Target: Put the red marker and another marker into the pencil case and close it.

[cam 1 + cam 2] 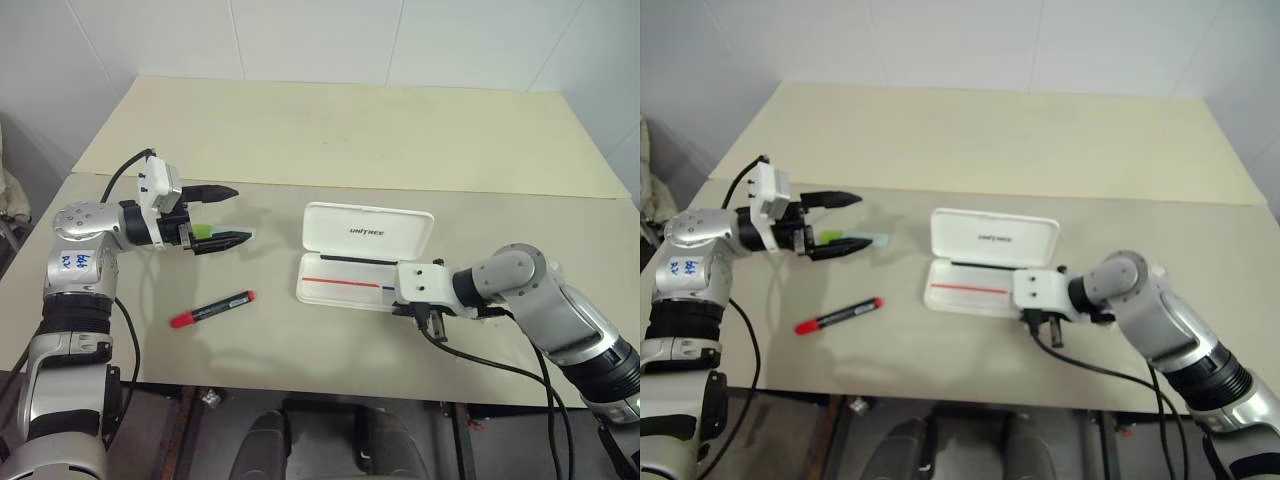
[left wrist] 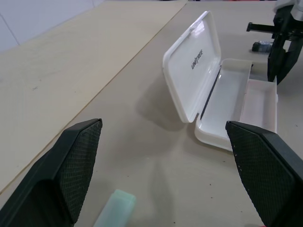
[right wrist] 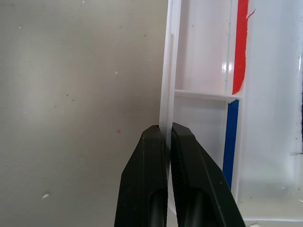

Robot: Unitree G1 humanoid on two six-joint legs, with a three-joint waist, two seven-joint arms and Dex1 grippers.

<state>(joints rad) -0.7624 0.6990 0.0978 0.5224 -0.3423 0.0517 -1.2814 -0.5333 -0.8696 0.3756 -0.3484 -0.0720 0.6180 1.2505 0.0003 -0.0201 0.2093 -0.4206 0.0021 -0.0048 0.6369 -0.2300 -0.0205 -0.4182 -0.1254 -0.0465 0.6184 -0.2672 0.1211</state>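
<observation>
Beige worktop against white tiled wall, two boards butted w/ a seam across.

Pencil case lies open mid-worktop, toward right side: lid stands up at the back, logo facing fwd, tray in front w/ red + blue stripes printed inside. No marker seen in tray; one thin dark line along the hinge edge, can't tell what.

Red marker flat on worktop, left of case + well apart, nearer front edge, red cap pointing left. Untouched.

Other marker, the green highlighter, lies on worktop just under/behind left end effector; pale cap end shows in left wrist view, between the black fingers, low.

Left end effector: wide open, roughly level, pointing toward case, nothing gripped. Hovers around highlighter but not closed on it.

Right end effector: fingers pressed together, pointing down at front rim of tray near blue-stripe end. Rim's thin wall runs into the seam between tips; pinched or just touching — can't tell.

Progress, as judged: early. Case open = ready. Left to do: both markers into tray, lid shut. Likely step in hand: left grab on highlighter.
</observation>
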